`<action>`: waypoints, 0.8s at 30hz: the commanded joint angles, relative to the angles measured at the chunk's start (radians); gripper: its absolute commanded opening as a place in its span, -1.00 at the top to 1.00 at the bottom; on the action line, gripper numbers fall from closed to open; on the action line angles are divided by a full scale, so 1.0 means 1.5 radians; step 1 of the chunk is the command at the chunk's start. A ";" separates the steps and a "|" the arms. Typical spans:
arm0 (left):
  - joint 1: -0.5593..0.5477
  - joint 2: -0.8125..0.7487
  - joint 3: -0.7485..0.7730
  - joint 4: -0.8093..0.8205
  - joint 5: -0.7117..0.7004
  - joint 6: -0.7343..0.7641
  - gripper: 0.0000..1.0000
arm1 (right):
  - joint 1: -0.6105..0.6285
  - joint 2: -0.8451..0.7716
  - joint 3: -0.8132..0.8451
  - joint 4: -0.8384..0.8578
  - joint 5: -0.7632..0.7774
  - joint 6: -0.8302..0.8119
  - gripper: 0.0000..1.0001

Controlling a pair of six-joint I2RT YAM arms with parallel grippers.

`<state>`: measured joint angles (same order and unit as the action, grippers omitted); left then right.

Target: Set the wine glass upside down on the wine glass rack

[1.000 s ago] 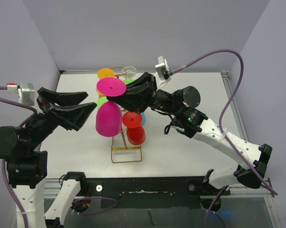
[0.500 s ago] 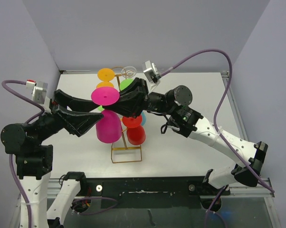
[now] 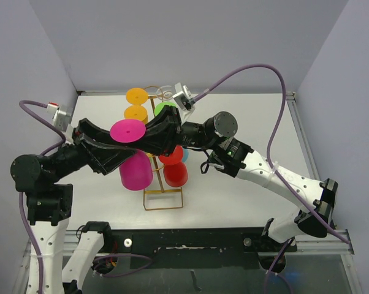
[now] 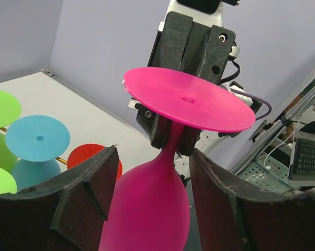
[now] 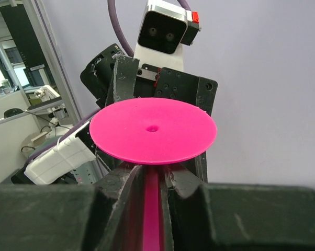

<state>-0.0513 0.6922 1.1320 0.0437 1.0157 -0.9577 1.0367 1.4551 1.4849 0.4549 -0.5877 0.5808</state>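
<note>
overhead from behind, close wrist views facing, sharing wine glass

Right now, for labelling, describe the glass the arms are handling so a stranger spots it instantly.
Start at the gold wire rack in the middle, hung with upside-down glasses. At its left, the wine glass is foot-up, stem pinched by the right gripper, bowl below the open left gripper. It alone is magenta, unlike the red glass beside it.
</note>
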 commanded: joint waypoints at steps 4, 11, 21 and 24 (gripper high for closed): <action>0.000 0.004 -0.014 0.029 0.036 0.008 -0.09 | 0.007 -0.005 0.034 0.047 -0.014 0.003 1.00; -0.001 0.003 -0.019 0.029 0.049 0.014 0.32 | 0.007 0.000 0.036 0.043 -0.031 -0.005 1.00; -0.001 -0.003 -0.032 0.060 0.057 -0.004 0.44 | 0.019 0.013 0.044 0.060 -0.073 -0.004 1.00; -0.001 -0.005 -0.040 0.083 0.061 -0.021 0.69 | 0.019 0.013 0.041 0.068 -0.076 0.003 1.00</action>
<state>-0.0517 0.6830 1.0893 0.1169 1.0931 -0.9646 1.0409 1.4765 1.4979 0.4671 -0.6510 0.5755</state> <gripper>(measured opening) 0.315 0.109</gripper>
